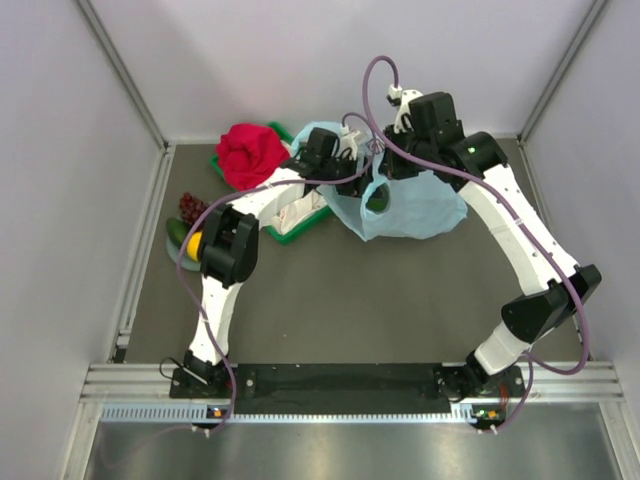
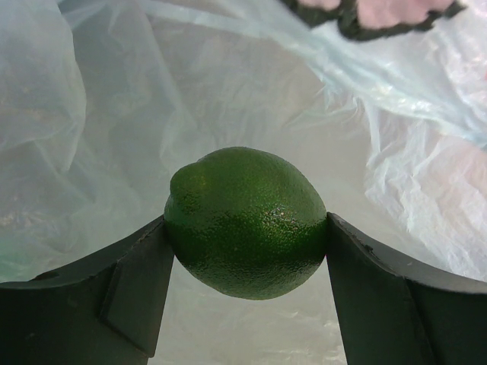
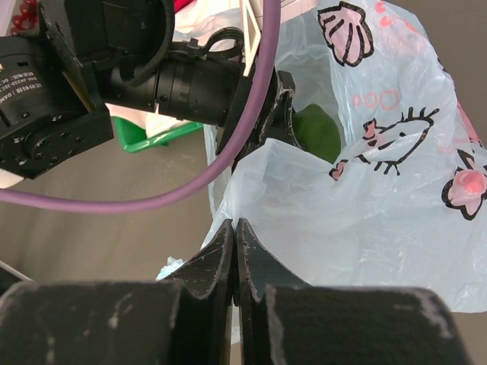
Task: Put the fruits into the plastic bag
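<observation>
1. Fingers (image 2: 114, 296) of my left gripper (image 2: 246, 255) fill the bottom corners of the left wrist view. They are clamped on the two sides of the dark green fruit (image 2: 246, 222) at frame centre.
2. Pale film of the plastic bag (image 2: 152, 114) lies behind and around the fruit, so I judge it is at the bag's mouth or just inside.
3. At the bottom centre of the right wrist view, my right gripper (image 3: 236, 226) has its jaws pressed together. They pinch the bag's thin rim and hold the mouth up. The film is slick, and if it slides out the mouth would collapse over the fruit.
4. If I let go too near the rim, the round fruit could roll off the sloping film and out onto the table.
5. When I pull back, my left fingers could snag the film. That could tear it or drag the bag out of my right grip.
6. The purple cable (image 3: 152, 201) sweeps across the left half of the right wrist view, near the mouth. It might catch the bag's rim.
7. The citrus (image 1: 194, 243) and grapes (image 1: 192, 207) lie by the plate (image 1: 172, 240) at the left of the top view, well apart from the bag. A crumpled bag would block them too.
</observation>
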